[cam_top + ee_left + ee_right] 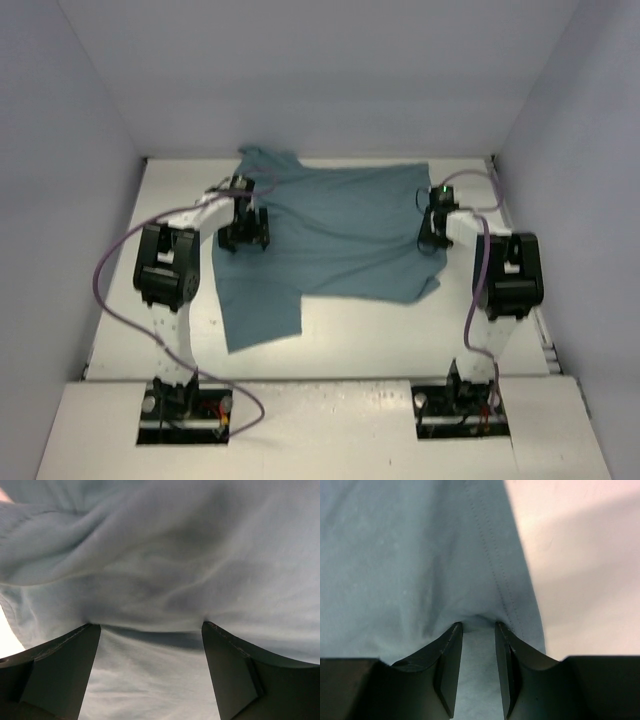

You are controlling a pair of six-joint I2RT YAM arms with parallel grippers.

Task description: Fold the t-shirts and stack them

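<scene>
The teal t-shirt (330, 235) lies spread on the white table (350, 345), collar at the far left, one part reaching toward the near edge. My left gripper (244, 236) stands on its left side, open wide, both fingertips (90, 630) pressed into the wrinkled cloth (165, 555). At the shirt's right edge, my right gripper (435, 226) rests just inside the stitched hem (495, 565). Its jaws stand narrowly apart, tips pressed down, with cloth (410, 545) puckered between my right gripper's (478, 625) fingers.
Pale walls (320, 80) close the table in at the back and both sides. Purple cables (110, 270) loop beside each arm. Bare table (585, 555) shows right of the hem. The arm bases (185, 405) sit at the near edge.
</scene>
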